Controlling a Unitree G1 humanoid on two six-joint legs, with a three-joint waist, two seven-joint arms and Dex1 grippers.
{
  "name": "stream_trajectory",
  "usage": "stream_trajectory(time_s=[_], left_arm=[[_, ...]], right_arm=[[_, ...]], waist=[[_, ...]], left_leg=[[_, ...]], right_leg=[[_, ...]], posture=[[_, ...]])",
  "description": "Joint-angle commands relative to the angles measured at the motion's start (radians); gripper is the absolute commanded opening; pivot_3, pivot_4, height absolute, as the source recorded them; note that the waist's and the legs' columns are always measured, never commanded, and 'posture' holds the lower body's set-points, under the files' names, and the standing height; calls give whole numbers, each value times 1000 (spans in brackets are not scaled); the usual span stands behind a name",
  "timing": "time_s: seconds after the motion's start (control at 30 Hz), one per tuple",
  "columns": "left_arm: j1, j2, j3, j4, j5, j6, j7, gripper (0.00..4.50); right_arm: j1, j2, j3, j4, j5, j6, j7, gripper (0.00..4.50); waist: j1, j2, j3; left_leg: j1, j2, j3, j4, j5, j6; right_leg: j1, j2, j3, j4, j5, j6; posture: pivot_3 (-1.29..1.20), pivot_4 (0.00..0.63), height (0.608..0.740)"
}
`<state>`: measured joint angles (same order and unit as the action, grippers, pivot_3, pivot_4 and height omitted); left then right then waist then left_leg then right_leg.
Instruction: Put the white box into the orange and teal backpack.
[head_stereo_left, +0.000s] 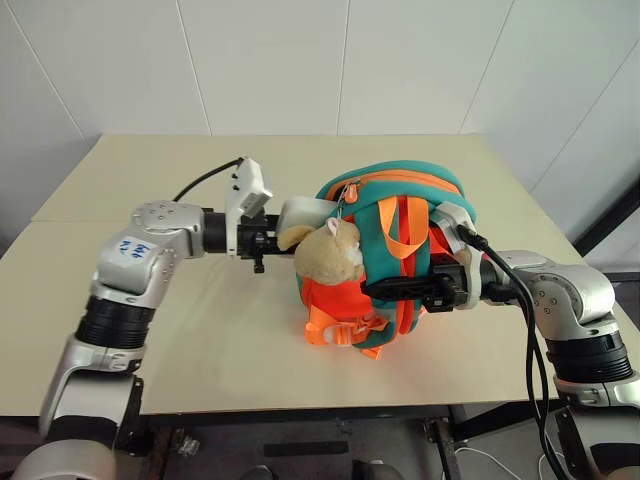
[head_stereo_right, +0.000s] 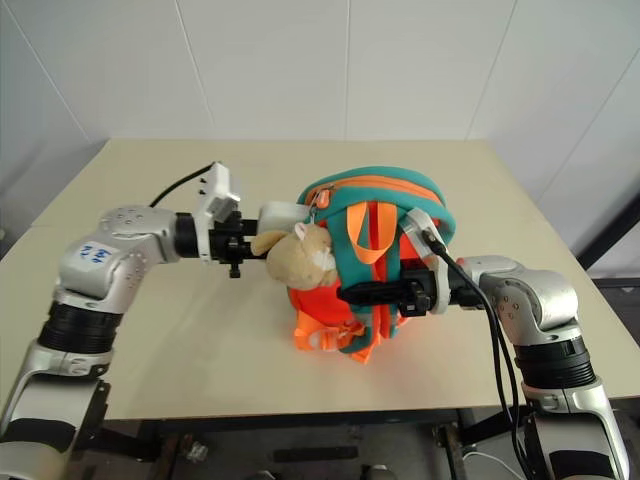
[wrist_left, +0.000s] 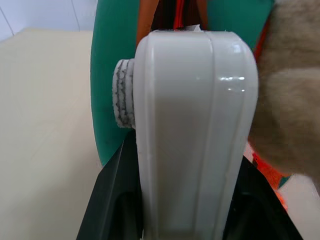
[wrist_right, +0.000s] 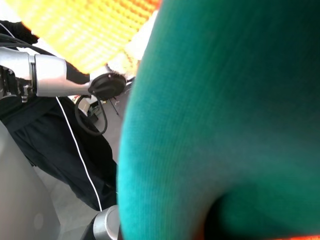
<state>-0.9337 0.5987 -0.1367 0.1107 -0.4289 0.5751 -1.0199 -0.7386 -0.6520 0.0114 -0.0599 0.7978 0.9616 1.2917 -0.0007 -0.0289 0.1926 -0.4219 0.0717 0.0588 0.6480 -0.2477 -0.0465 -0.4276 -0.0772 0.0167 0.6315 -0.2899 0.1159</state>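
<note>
The orange and teal backpack (head_stereo_left: 400, 205) stands upright in the middle of the table, with its tan plush animal (head_stereo_left: 330, 252) facing right. My left gripper (head_stereo_left: 272, 232) reaches in level from the left, shut on the white box (head_stereo_left: 303, 211). The box's far end is at the backpack's upper left side, beside the zipper. In the left wrist view the white box (wrist_left: 195, 130) rises between the black fingers (wrist_left: 112, 205), right against the teal rim (wrist_left: 107, 75). My right gripper (head_stereo_left: 375, 290) comes in from the right, shut on the backpack's front among the teal straps (wrist_right: 225, 120).
The beige table (head_stereo_left: 200, 340) has free surface on the left, behind and in front of the backpack. Its front edge runs close to my arms. Orange webbing with buckles (head_stereo_left: 335, 328) hangs loose on the tabletop below the plush. White wall panels stand behind.
</note>
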Motion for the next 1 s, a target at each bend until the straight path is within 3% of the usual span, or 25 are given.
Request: stream_trajectory(time_s=[0.03, 0.17, 0.37, 0.4, 0.43, 0.67, 1.0], left_arm=[[-60, -62, -27, 60, 71, -95, 20, 1280], [-100, -161, -22, 157, 110, -169, 52, 1280], [-114, -233, -4, 203, 130, -208, 70, 1280], [-112, -238, 2, 196, 124, -200, 67, 2011], [-108, -235, 4, 188, 125, -198, 59, 2242], [-70, -113, 60, 133, 87, -201, -65, 4279], [-23, 120, 125, 156, 61, -254, -301, 4279]], right_arm=[[-1, 11, -10, -45, 24, -7, -13, 23], [6, 21, -13, -60, 33, -7, -32, 23], [17, 33, -18, -78, 46, -8, -56, 23], [20, 35, -20, -81, 48, -8, -60, 0], [22, 36, -22, -83, 49, -8, -62, 0], [29, 40, -27, -83, 48, -12, -72, 0], [19, 41, -19, -62, 32, -28, -70, 0]], waist=[[0, 0, 0], [0, 0, 0], [1, 0, 0], [1, 0, 0], [2, 0, 0], [-7, 0, 0], [-9, 0, 0]], left_leg=[[0, 0, 0, 0, 0, 0], [0, 0, 0, 0, 0, 0], [0, 0, 1, 0, 0, 0], [0, 0, 1, 1, 0, 0], [0, 0, 1, 1, 0, 0], [0, 0, 1, 0, 0, 1], [0, 0, 2, 0, 0, 1]], right_leg=[[0, 0, 0, 0, 0, 0], [0, 0, 1, 0, 0, 0], [0, 0, 1, 0, 0, 1], [0, 0, 1, 0, 0, 1], [0, 0, 1, 0, 1, 1], [0, 0, 2, 0, 1, 2], [-1, 1, 2, 0, 1, 1]], posture=[[0, 150, 740], [0, 150, 740], [0, 150, 740], [0, 150, 740], [0, 150, 740], [0, 150, 740], [0, 150, 740]])
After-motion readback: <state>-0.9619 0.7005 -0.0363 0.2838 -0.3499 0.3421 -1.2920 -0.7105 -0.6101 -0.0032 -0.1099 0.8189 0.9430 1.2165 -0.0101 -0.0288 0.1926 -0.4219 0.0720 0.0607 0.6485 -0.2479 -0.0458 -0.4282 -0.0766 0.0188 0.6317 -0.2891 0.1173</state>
